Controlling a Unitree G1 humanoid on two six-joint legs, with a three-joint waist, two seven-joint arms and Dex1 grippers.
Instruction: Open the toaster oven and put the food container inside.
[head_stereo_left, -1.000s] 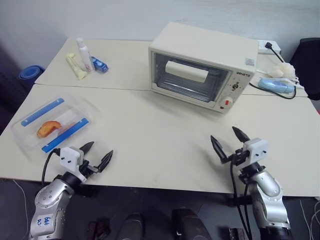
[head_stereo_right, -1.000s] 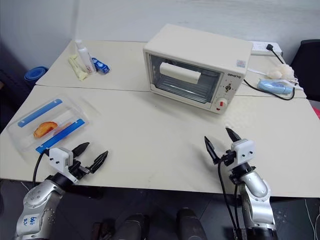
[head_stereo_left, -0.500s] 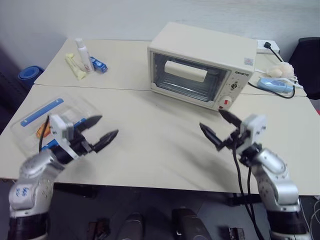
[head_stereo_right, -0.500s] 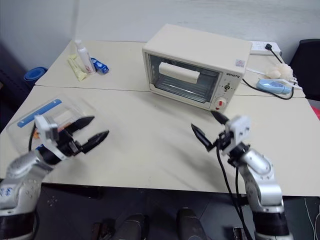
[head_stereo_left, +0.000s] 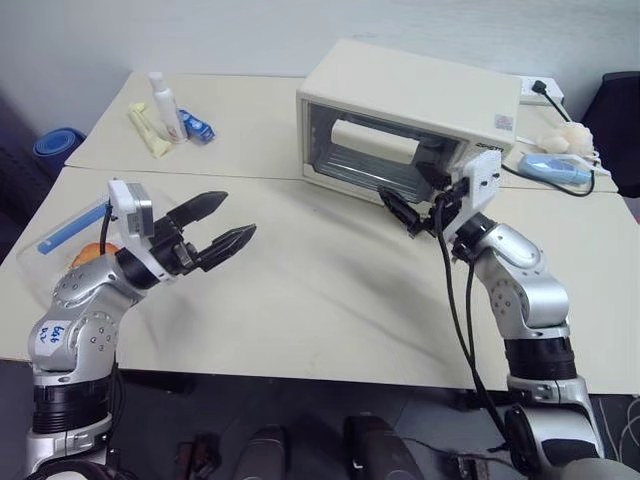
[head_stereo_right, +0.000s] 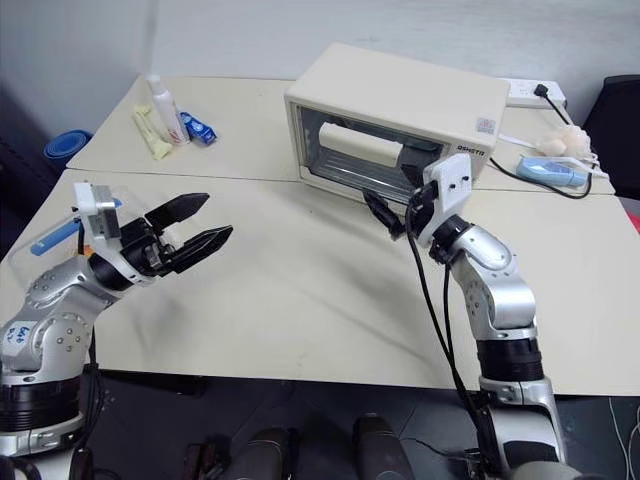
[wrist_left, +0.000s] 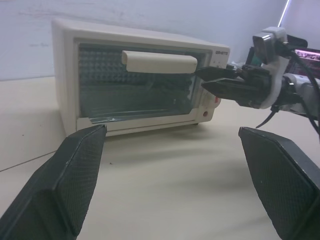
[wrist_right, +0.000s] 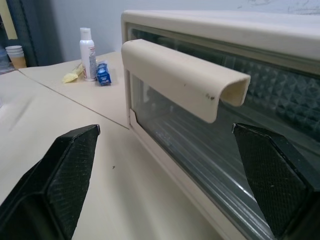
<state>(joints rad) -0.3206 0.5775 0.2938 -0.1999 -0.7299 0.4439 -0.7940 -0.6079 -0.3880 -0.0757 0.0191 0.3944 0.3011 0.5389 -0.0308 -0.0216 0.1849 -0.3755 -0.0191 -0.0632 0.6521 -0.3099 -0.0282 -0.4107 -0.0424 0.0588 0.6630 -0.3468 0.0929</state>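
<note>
The cream-white toaster oven (head_stereo_left: 400, 105) stands at the back of the table with its glass door shut and its bar handle (wrist_right: 185, 75) across the top of the door. My right gripper (head_stereo_left: 408, 192) hovers open just in front of the door's right part, below the handle, touching nothing. The food container (head_stereo_left: 60, 235), clear with a blue strip and orange food, lies at the table's left edge, partly hidden behind my left arm. Raised above the table to the right of it, my left gripper (head_stereo_left: 236, 215) is open and empty, pointing toward the oven.
A white bottle (head_stereo_left: 165, 100), a yellow tube (head_stereo_left: 150, 132) and a small blue packet (head_stereo_left: 198, 128) sit at the back left. A blue object (head_stereo_left: 550, 168), a white lump and a black cable lie right of the oven. Open tabletop lies between my grippers.
Both arms have lifted from the table's front edge. The right gripper went forward and left up to the oven door; the left rose and swung right past the container. Both stayed open.
</note>
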